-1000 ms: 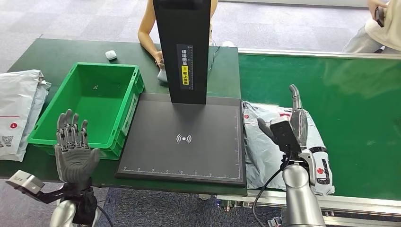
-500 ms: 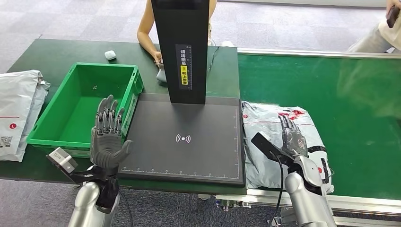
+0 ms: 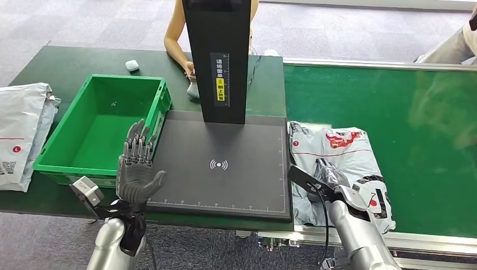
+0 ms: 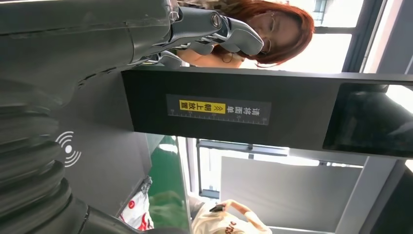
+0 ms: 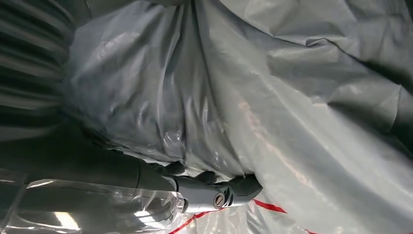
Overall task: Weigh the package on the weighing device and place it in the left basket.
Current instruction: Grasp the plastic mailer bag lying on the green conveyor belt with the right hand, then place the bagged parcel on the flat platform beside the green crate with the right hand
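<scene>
The grey plastic package (image 3: 343, 147) with red print lies on the green conveyor belt (image 3: 416, 129), just right of the black scale plate (image 3: 219, 169). My right hand (image 3: 331, 175) rests on the package's near part, fingers stretched forward. In the right wrist view a dark finger (image 5: 214, 196) presses into the crumpled package (image 5: 272, 97). My left hand (image 3: 136, 165) is raised with fingers spread, over the plate's near left corner beside the green basket (image 3: 56, 143). It holds nothing. In the left wrist view its fingers (image 4: 214, 27) point toward the scale's column (image 4: 219, 109).
The scale's tall black column (image 3: 216, 56) rises at the plate's far edge. Other grey packages (image 3: 22, 129) lie left of the basket. A person (image 3: 177, 39) sits behind the table, another at far right (image 3: 450, 48). A small white object (image 3: 131, 65) lies behind the basket.
My left hand has moved right, from in front of the basket to the plate's corner. My right hand has dropped from upright above the package down onto it.
</scene>
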